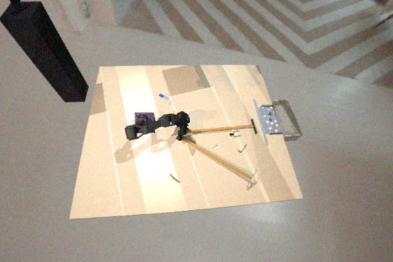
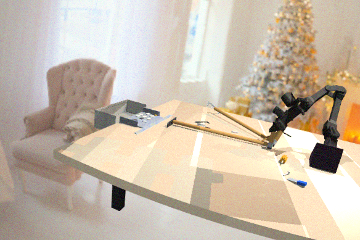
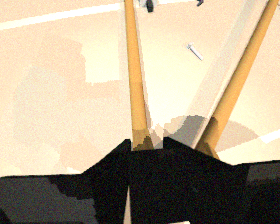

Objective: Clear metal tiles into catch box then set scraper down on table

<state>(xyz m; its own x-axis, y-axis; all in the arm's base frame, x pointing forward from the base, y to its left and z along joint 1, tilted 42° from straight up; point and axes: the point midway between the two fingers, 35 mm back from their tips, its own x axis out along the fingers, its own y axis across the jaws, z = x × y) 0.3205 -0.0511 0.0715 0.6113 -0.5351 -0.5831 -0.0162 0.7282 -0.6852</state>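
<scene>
- Near the centre of the top view, the gripper (image 1: pixel 182 137) (image 2: pixel 269 145) (image 3: pixel 147 143) is closed on the handle of the long scraper (image 1: pixel 222 128) (image 2: pixel 216 131) (image 3: pixel 136 95).
- Toward the right of that view, the scraper's dark head stands just short of the steel bench plate (image 1: pixel 264 126) (image 2: pixel 146 123).
- Across the plate lie many metal tiles (image 1: pixel 271 120) (image 2: pixel 147 114), mostly pale; they are too small to count reliably.
- Beyond it, at the table's right edge, is the catch box (image 1: pixel 296 122) (image 2: pixel 105 119); its contents are unclear.
- Lower right of the top view, a 2nd wooden-handled tool (image 1: pixel 219 159) (image 2: pixel 240 122) (image 3: pixel 241 80) slants away, pale head outermost.
- Between the 2 handles lies a small screw (image 1: pixel 215 145) (image 2: pixel 235 131) (image 3: pixel 194 51).
- Lower right of the exterior view, a blue-ended marker (image 1: pixel 163 96) (image 2: pixel 301 182) lies on the table (image 1: pixel 111 186) (image 2: pixel 160 167).
</scene>
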